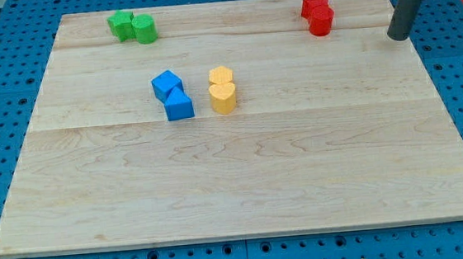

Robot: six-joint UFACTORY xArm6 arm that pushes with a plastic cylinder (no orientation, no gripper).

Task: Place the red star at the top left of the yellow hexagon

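Red, twice over, at the view's top right: red star [314, 5] against the far edge of the wooden board [252, 186], red cylinder-like block [322, 23] touching it just below. Dark rod entering from the top right corner, my tip [399, 36] resting to the right of that red pair, apart from both, slightly lower than the star. No jaws to speak of here, only a plain rod, so nothing opened, closed or clamped. Near mid-board, two yellow blocks stacked in the view: yellow hexagon [221, 75] above, yellow heart [223, 98] touching it below. Just left of those, blue cube [166, 84] and blue triangular block [178, 106], also touching each other. Far off at the top left, green pair [132, 26], clear of the likely route. Task apparently not yet begun, star well apart from its goal. Main hazards, judged from this layout: a leftward push from the present spot likely to catch the red cylinder first or drag both reds together; star liable to spin off a round tip and slide toward the board's far edge; goal spot above-left of the hexagon squeezed close to the blue cube, so an overshoot apt to knock blue or shove the hexagon itself and shift the target.
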